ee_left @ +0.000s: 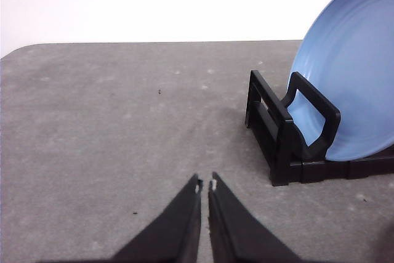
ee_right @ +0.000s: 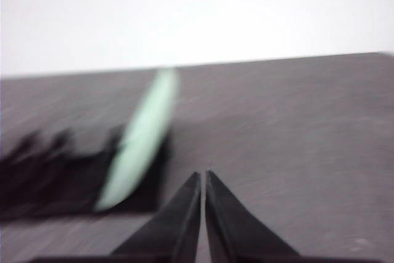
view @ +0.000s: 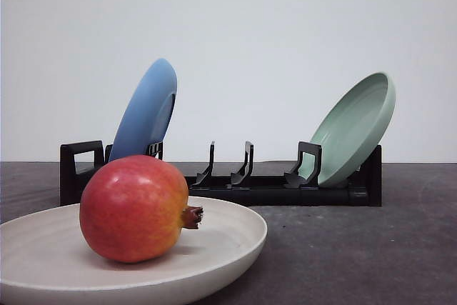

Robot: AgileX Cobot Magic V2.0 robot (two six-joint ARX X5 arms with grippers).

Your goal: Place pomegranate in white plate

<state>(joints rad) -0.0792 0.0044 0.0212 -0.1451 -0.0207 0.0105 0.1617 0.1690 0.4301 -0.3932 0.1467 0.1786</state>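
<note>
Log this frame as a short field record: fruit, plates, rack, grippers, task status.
pomegranate: resting in white plate, crown pointing right
blue plate: upright in rack, left end
green plate: leaning in rack, right end
left gripper: shut, empty, above table
right gripper: shut, empty
task status: looks done

a plain white wall (view: 285,26) rises behind a dark grey, faintly speckled table (view: 400,248) under soft even light, its far edge meeting the wall.

One pomegranate (view: 133,208); three plates: white (view: 235,248), blue (view: 145,112), green (view: 355,130); one black rack (view: 285,191); two claws: left (ee_left: 205,185), right (ee_right: 202,177).
</note>
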